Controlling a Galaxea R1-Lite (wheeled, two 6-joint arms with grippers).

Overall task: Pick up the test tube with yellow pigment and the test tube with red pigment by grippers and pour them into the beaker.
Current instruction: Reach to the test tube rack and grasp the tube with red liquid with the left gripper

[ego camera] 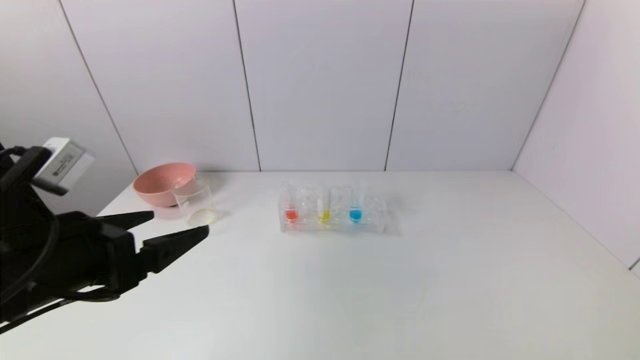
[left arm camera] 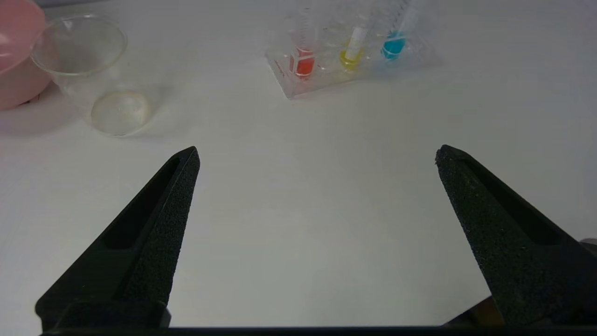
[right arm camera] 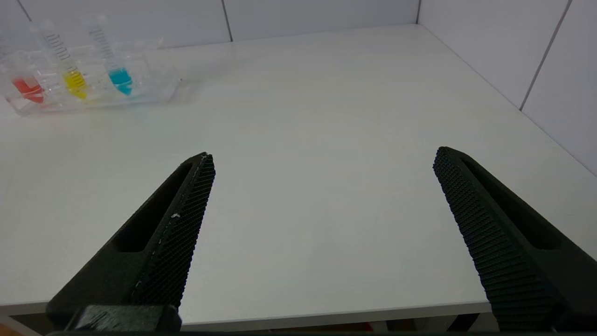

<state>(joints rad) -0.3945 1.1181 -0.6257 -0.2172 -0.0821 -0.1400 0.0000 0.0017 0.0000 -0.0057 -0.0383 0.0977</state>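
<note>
The red tube (ego camera: pixel 291 213) and the yellow tube (ego camera: pixel 324 214) stand upright in a clear rack (ego camera: pixel 377 217) at the table's middle back. Both also show in the left wrist view, red (left arm camera: pixel 304 63) and yellow (left arm camera: pixel 350 57), and in the right wrist view, red (right arm camera: pixel 29 89) and yellow (right arm camera: pixel 74 84). The clear beaker (ego camera: pixel 196 204) stands empty by the pink bowl, also in the left wrist view (left arm camera: pixel 95 74). My left gripper (ego camera: pixel 179 223) is open and empty, raised at the left, just in front of the beaker (left arm camera: pixel 317 156). My right gripper (right arm camera: pixel 324 161) is open and empty above the table's near edge, outside the head view.
A blue tube (ego camera: pixel 355 214) stands in the same rack, right of the yellow one. A pink bowl (ego camera: pixel 162 182) sits at the back left, touching the beaker. White walls close the back and the right side. The table (ego camera: pixel 400 280) is white.
</note>
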